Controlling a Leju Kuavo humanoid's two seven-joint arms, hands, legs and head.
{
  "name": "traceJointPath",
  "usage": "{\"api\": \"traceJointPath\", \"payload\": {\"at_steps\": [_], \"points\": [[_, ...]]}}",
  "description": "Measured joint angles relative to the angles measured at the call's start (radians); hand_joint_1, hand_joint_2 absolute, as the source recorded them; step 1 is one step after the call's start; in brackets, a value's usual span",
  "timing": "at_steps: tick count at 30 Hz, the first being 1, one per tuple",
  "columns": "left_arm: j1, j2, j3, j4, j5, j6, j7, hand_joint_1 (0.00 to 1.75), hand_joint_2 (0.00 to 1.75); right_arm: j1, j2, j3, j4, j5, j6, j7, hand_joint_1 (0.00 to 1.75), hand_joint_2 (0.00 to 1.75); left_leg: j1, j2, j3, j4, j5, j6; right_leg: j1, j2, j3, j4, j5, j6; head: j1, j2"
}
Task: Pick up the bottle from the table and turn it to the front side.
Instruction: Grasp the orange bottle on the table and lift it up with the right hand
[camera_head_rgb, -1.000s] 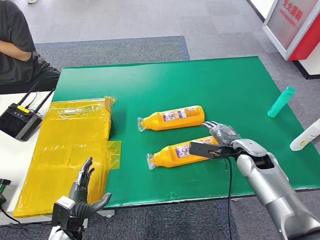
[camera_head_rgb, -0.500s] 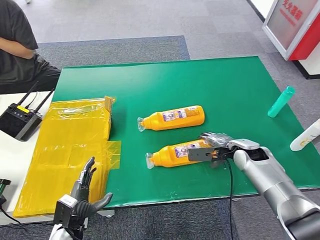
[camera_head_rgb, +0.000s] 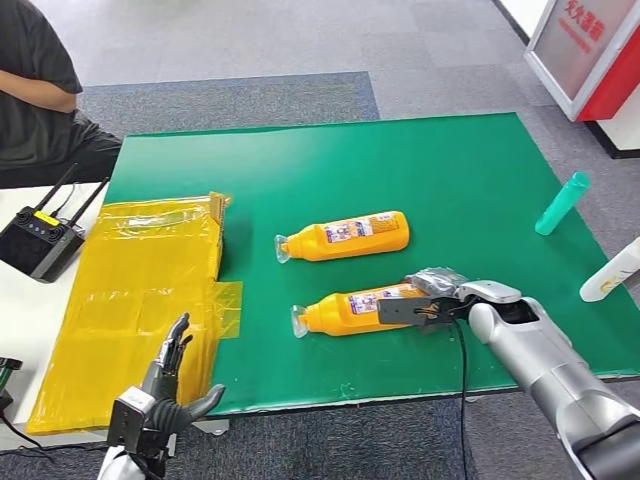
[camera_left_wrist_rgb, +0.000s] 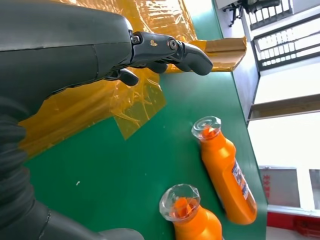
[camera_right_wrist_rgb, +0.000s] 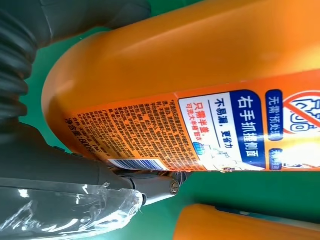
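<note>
Step in hand: grasp. Right hand (camera_head_rgb: 430, 298) at base end of near bottle (camera_head_rgb: 355, 310), which lies flat toward table's (camera_head_rgb: 468, 180) front edge. Fingers wrap the base; firm grip probable, unconfirmed. Left hand (camera_head_rgb: 167, 390) open, idle. Next: lift, rotate label frontward.

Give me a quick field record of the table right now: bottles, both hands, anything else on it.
near bottle: orange, lying on green mat, cap toward yellow sheet
right hand: fingers around its base end, bottle not lifted
far bottle: orange, lying flat, untouched
left hand: holds nothing, fingers apart, by yellow plastic sheet
teal bottle: at mat's right edge
</note>
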Motion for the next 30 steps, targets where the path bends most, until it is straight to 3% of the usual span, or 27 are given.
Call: {"api": "traceJointPath", "payload": {"at_steps": [4, 9, 13, 16, 21, 26, 30], "points": [[0.005, 0.003, 0.000, -0.001, 0.009, 0.005, 0.000, 0.00, 1.75, 0.048, -0.022, -0.005, -0.050, -0.032, -0.098, 0.016, 1.75, 1.75, 0.000, -0.001, 0.000, 0.000, 0.000, 0.000, 0.000, -0.001, 0.000, 0.000, 0.000, 0.000, 0.000, 0.000], [0.031, 0.005, 0.003, -0.022, 0.034, -0.026, 0.000, 0.00, 1.75, 0.247, -0.047, -0.092, -0.274, -0.020, -0.303, 0.032, 1.75, 1.75, 0.000, -0.001, -0.002, 0.000, -0.001, 0.000, 0.000, -0.001, 0.000, 0.000, -0.001, 0.000, 0.000, 0.000], [0.059, 0.006, 0.012, -0.037, 0.038, -0.105, 0.000, 0.00, 1.75, 0.431, 0.000, -0.197, -0.443, 0.009, -0.413, -0.027, 1.75, 1.75, 0.001, -0.001, -0.002, 0.000, -0.004, -0.002, 0.001, -0.001, -0.001, 0.000, -0.003, -0.002, 0.000, 0.000], [0.074, 0.006, 0.015, -0.051, 0.064, -0.168, 0.000, 0.00, 1.75, 0.517, 0.055, -0.245, -0.501, 0.020, -0.457, -0.081, 1.75, 1.75, 0.001, -0.001, -0.002, 0.000, -0.004, -0.002, 0.002, -0.001, -0.002, 0.000, -0.004, -0.003, 0.000, 0.000], [0.058, -0.007, 0.011, -0.088, 0.132, -0.241, 0.000, 0.00, 1.75, 0.538, 0.132, -0.271, -0.548, 0.028, -0.483, -0.124, 1.75, 1.75, 0.001, -0.001, -0.002, 0.000, -0.002, -0.002, 0.002, -0.001, -0.002, 0.000, -0.003, -0.003, 0.000, 0.000], [0.048, -0.016, 0.011, -0.100, 0.154, -0.269, 0.000, 0.00, 1.75, 0.538, 0.169, -0.282, -0.568, 0.017, -0.482, -0.138, 1.75, 1.75, 0.001, -0.001, -0.002, 0.000, -0.001, -0.001, 0.001, -0.001, -0.001, 0.000, -0.002, -0.001, 0.000, 0.000], [0.031, -0.021, 0.005, -0.113, 0.191, -0.383, 0.000, 0.00, 1.75, 0.539, 0.223, -0.286, -0.563, -0.023, -0.487, -0.194, 1.75, 1.75, 0.001, -0.001, -0.002, 0.000, -0.001, -0.001, 0.001, -0.001, -0.002, 0.000, -0.001, -0.001, 0.000, 0.000]]}}
